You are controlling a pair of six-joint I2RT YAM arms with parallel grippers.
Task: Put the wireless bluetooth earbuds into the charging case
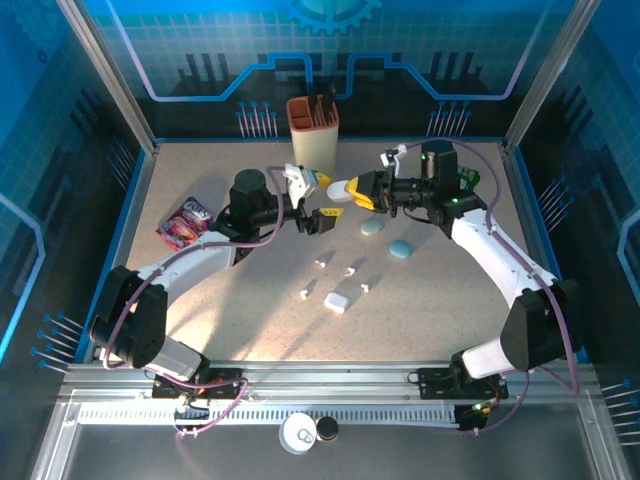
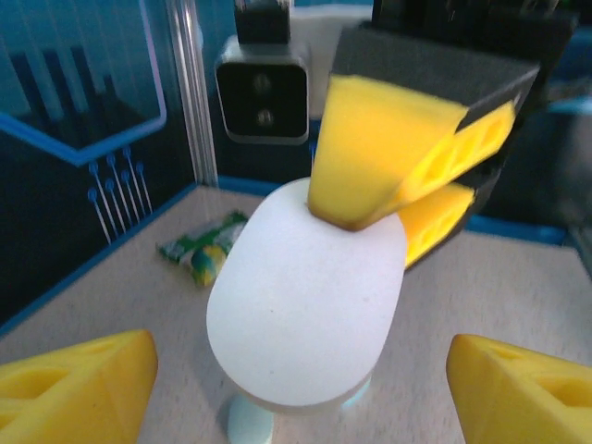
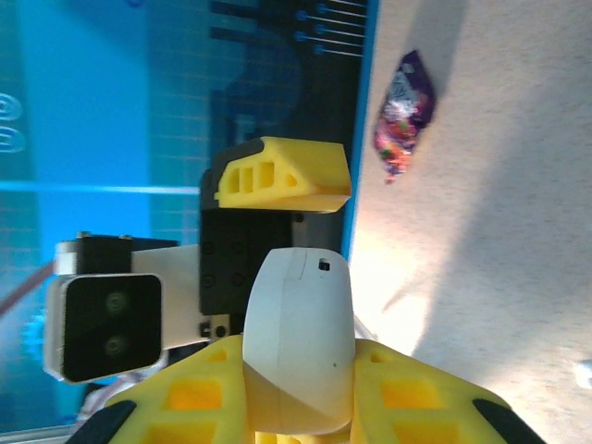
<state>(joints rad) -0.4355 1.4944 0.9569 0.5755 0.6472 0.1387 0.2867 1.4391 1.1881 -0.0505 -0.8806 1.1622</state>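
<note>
The earbuds point(image 1: 350, 271) lie loose on the table point(image 1: 250, 330), four small white specks scattered in the middle, apart from one another and touched by neither gripper. A second white case point(image 1: 336, 300) rests among them, near the two closest to the arm bases. Nearer than these the tabletop is bare right up to the front rail, with each arm curving round its own side.

The white charging case point(image 1: 340, 188) is lifted off the surface farther back, above the far-middle of the table. The right gripper point(image 3: 301, 398) pinches it at one end, a yellow finger pressed to each broad face. The left gripper point(image 2: 301, 388) faces it with fingers spread wide, one on either side of the case's free end and clear of it.

Two pale blue cases point(image 1: 400, 248) sit just beside each other on the table below the right gripper, between the raised case and the earbuds. A cream holder point(image 1: 312, 128) stands upright close behind the grippers at the back edge. A snack packet point(image 1: 185, 222) lies near the left blue rim point(image 1: 140, 190), beside the left arm, and a green packet point(image 2: 203, 252) lies toward the far right corner.
</note>
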